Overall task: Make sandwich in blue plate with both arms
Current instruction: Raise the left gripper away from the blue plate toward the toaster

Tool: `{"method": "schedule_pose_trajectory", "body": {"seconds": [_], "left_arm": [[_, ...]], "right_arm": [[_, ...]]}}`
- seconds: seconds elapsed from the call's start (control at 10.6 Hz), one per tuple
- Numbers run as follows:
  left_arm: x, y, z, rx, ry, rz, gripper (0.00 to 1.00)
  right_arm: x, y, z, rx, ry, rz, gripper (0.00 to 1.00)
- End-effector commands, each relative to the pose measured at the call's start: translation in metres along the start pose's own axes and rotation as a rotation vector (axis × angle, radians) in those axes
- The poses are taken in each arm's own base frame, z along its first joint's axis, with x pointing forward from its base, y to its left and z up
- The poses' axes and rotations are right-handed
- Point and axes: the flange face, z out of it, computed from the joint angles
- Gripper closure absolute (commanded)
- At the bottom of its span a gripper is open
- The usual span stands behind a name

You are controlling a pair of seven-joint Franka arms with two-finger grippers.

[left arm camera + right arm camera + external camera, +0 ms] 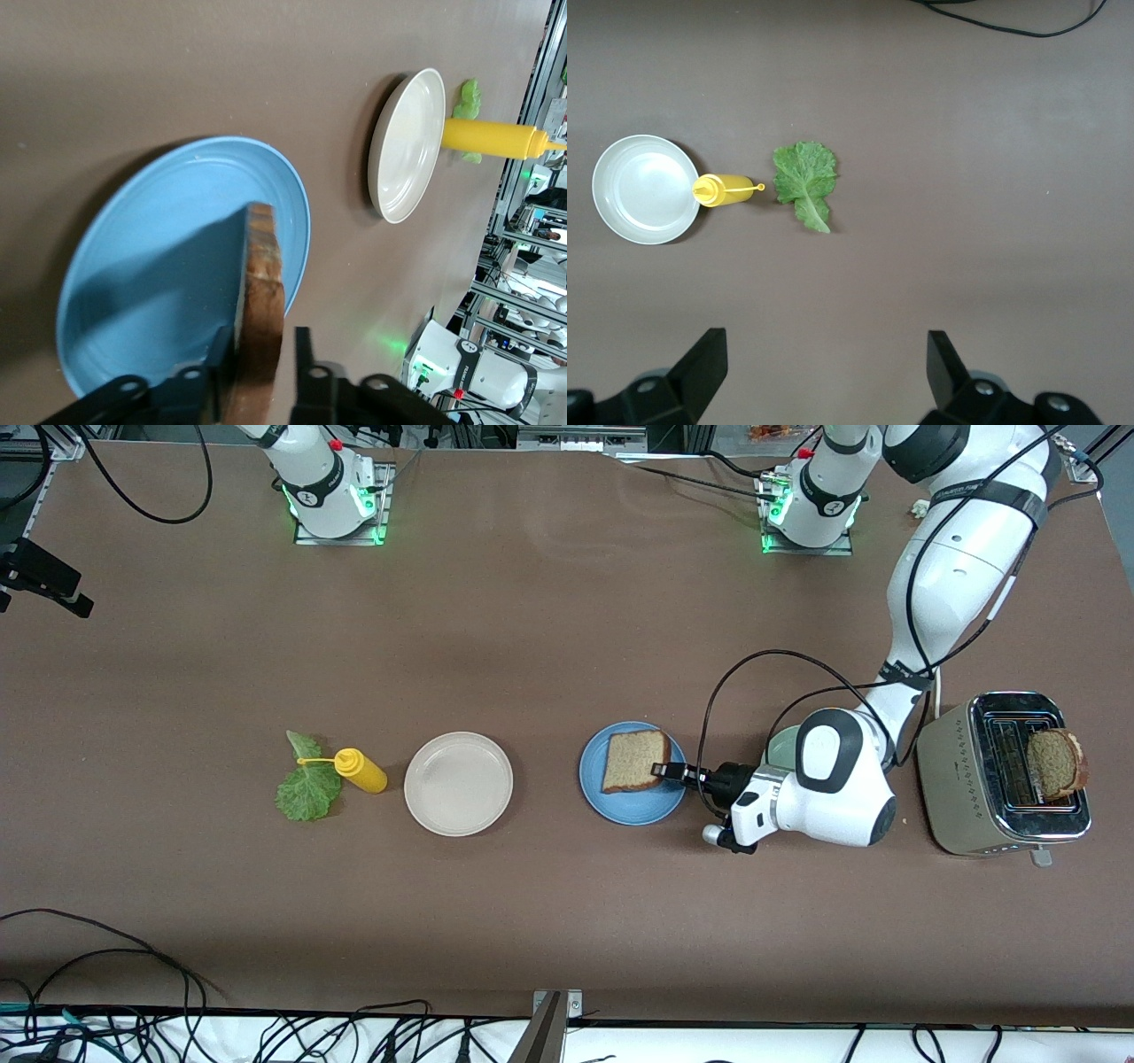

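Left gripper (663,772) low at blue plate (595,779) edge, fingers (306,363) either side of bread slice (634,760); one finger against crust, small gap at the other, so grip loosened, can't tell if slice is truly held. Slice on edge in left wrist view, resting on plate. Second slice (1055,763) sticking out of toaster (966,797) at left arm's end. Lettuce (307,784) flat on table, close to mustard bottle (361,770), next to off-white plate (458,783). Right gripper (826,372) wide open, empty, waiting high over bare table away from lettuce.
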Motion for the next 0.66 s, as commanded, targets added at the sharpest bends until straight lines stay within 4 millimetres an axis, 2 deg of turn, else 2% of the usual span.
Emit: {"method": "schedule_pose_trajectory", "body": {"seconds": [0.0, 0.19, 0.47, 0.56], "left_arm": [[0.005, -0.008, -0.022, -0.014, 0.029, 0.086, 0.00], [0.004, -0.019, -0.045, 0.010, 0.052, 0.127, 0.00], [-0.004, 0.003, -0.089, 0.203, 0.060, 0.212, 0.00], [-0.009, 0.005, -0.113, 0.255, 0.076, 0.223, 0.00]], "right_arm": [[-0.001, 0.000, -0.006, 0.016, -0.004, -0.002, 0.00], [-0.001, 0.000, -0.006, 0.016, -0.004, -0.002, 0.00], [-0.001, -0.001, -0.006, 0.016, -0.006, -0.003, 0.00], [-0.001, 0.000, -0.006, 0.014, -0.007, -0.003, 0.00]]}}
